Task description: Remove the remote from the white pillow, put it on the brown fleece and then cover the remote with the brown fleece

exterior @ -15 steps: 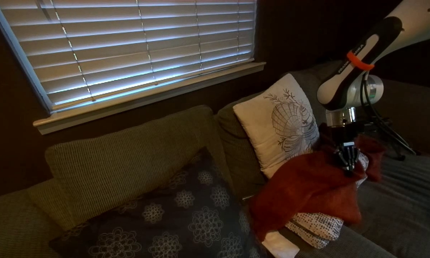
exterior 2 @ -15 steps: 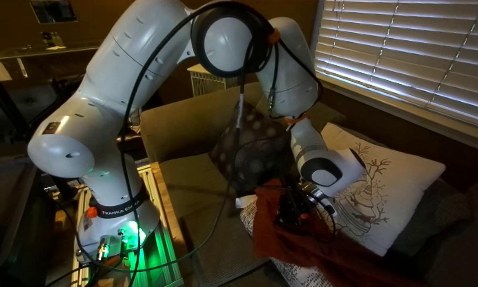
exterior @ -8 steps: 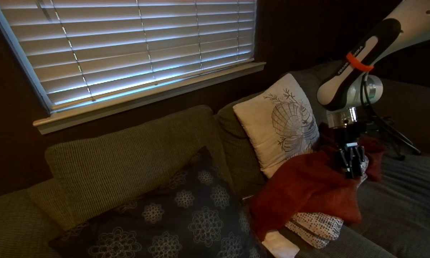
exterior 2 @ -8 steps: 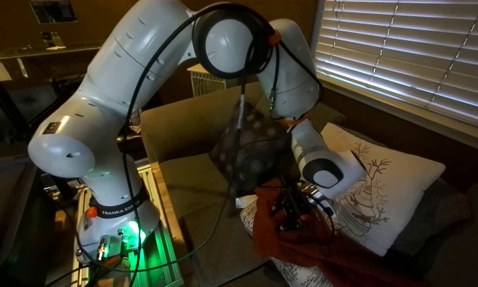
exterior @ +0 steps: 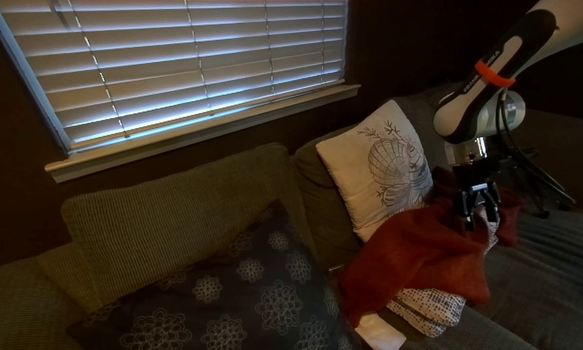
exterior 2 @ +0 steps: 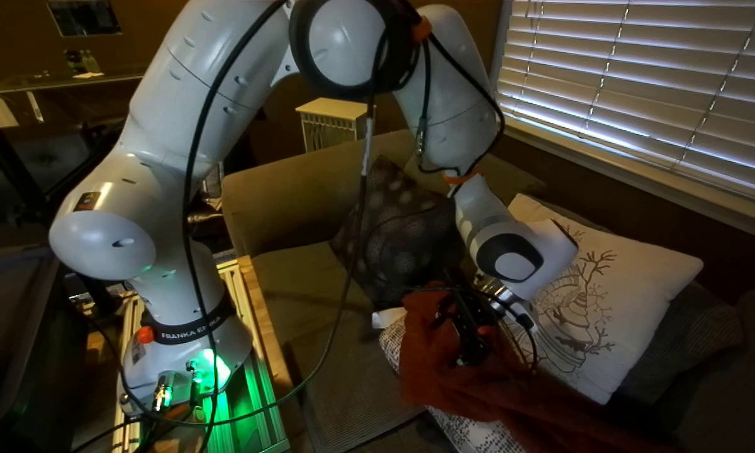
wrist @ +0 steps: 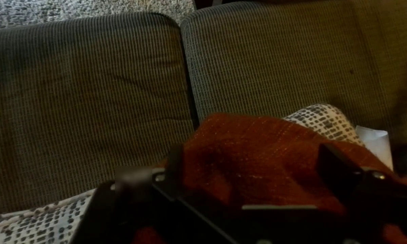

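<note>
The brown fleece [exterior: 418, 253], a rust-red cloth, lies bunched over a dotted white cushion on the sofa. Behind it the white pillow [exterior: 393, 165], printed with a shell, leans on the backrest; both exterior views show it. No remote shows in any view; it is out of view or hidden. My gripper [exterior: 482, 222] is above the right part of the fleece. In the wrist view its fingers [wrist: 335, 166] stand wide apart with the fleece [wrist: 251, 142] below and between them, nothing held. Whether a fingertip touches the cloth I cannot tell.
The dotted cushion [exterior: 432, 304] sticks out from under the fleece. Beside it lies a small white object [exterior: 380, 333]. A dark flowered pillow [exterior: 252, 291] stands to the left in the first exterior view. Seat cushions [wrist: 88, 101] stretch toward the floor, and window blinds [exterior 2: 642, 88] hang behind the sofa.
The gripper's fingers have gone from nearly together to wide apart. The gripper and arm have risen slightly off the fleece, which stays draped as before.
</note>
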